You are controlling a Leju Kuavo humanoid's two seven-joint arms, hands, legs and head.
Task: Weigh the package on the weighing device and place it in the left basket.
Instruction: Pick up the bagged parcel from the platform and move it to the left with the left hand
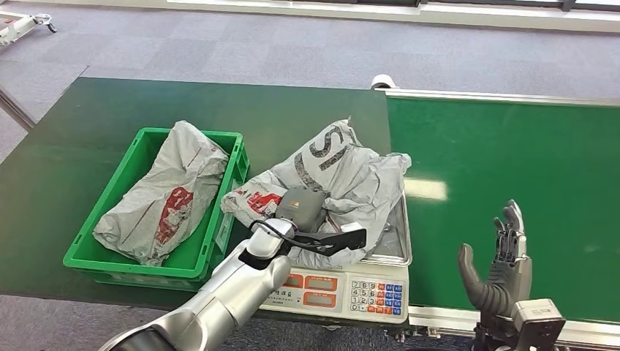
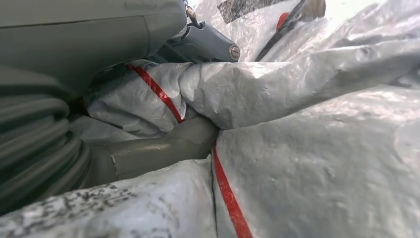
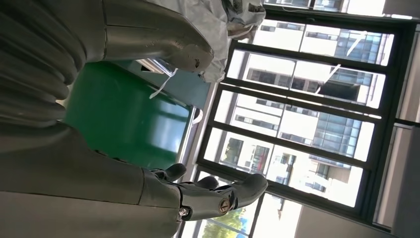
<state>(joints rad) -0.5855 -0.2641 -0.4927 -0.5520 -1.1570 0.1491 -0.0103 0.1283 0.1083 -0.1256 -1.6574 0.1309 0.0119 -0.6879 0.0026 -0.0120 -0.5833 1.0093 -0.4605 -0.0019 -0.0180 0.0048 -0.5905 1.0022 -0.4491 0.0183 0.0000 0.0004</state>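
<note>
Right hand open, thumb and dark fingers apart, holding nothing. Green counter just behind it. Crumpled grey package beyond, before tall windows

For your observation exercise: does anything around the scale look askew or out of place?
Yes. The grey package sprawls beyond the scale's pan, drooping over its near-left edge toward the green basket, with the left hand on it.

This looks like a parcel-sorting station set up in an office-type building. A green conveyor belt runs beside a dark green tabletop carrying an electronic scale with a keypad and a green plastic crate holding a grey courier bag. Grey carpet tiles cover the floor, and tall windows face other glazed blocks.
</note>
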